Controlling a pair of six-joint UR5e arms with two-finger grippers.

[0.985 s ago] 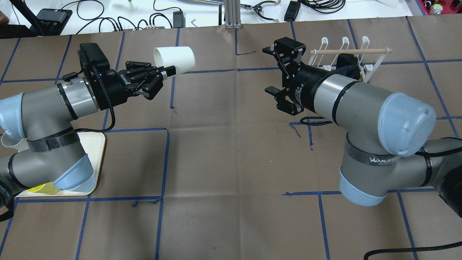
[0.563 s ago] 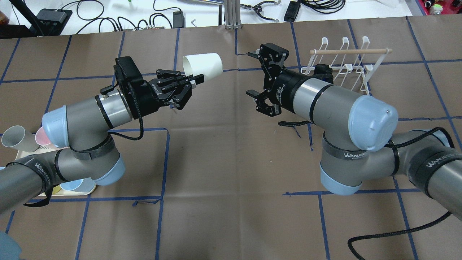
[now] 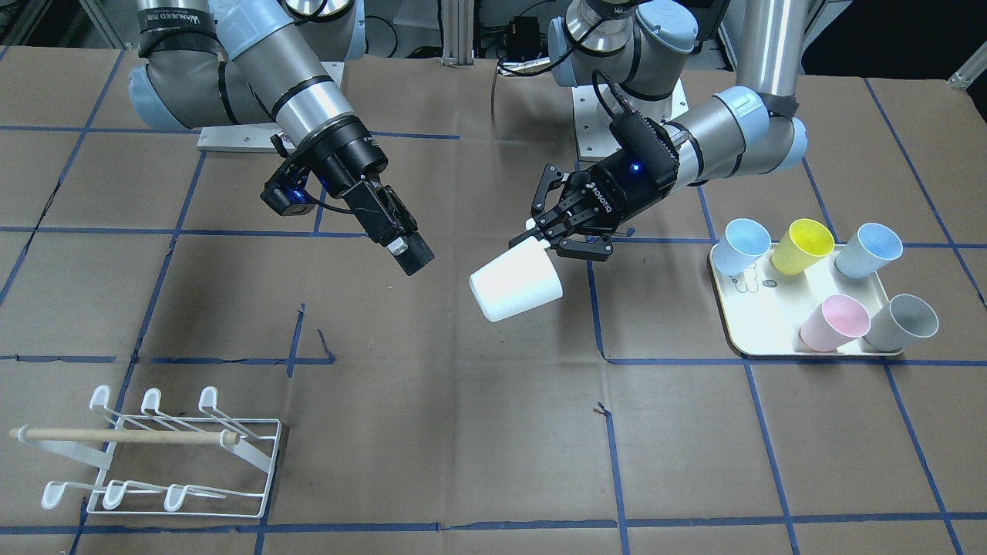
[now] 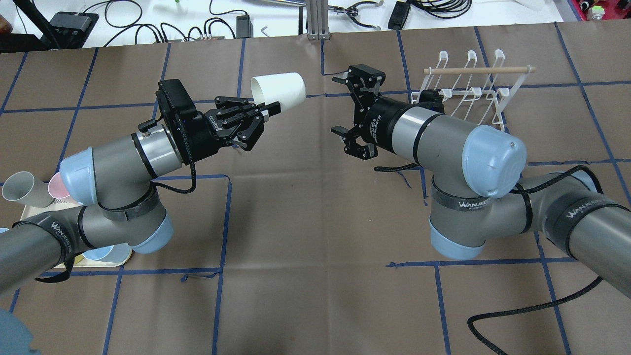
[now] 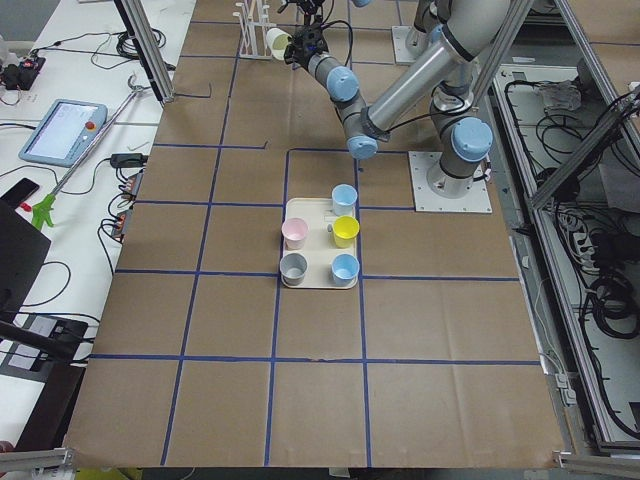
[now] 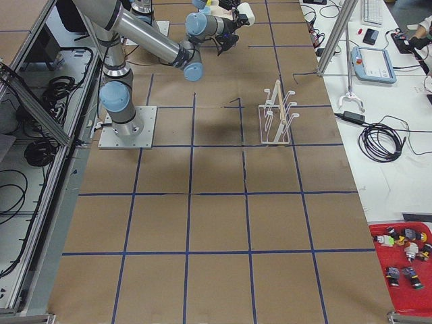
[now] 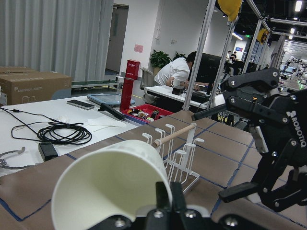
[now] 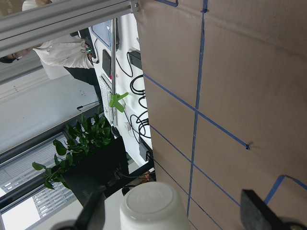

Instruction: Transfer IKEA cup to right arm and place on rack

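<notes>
Cup point(image 4: 278, 91) prob. light, stiff, slick: L end effector point(image 4: 270, 107) pinches rim, R end effector point(image 4: 346, 103) agape, so grab far base end.

Cup point(image 3: 515, 287) white; left hand point(image 3: 533, 236) and right hand point(image 3: 412, 260) black. Surface point(image 3: 463, 432) brown, gridded with blue tape lines. Rack point(image 3: 207, 401) white wire, pale wooden dowel point(image 3: 116, 435); tray point(image 3: 763, 308) cream, tumblers point(image 3: 802, 247) blue, yellow, pink, grey.

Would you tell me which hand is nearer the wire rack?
Right. The right hand, open, is on the rack's half of the table; the left hand, gripping the white cup, is farther off.
</notes>
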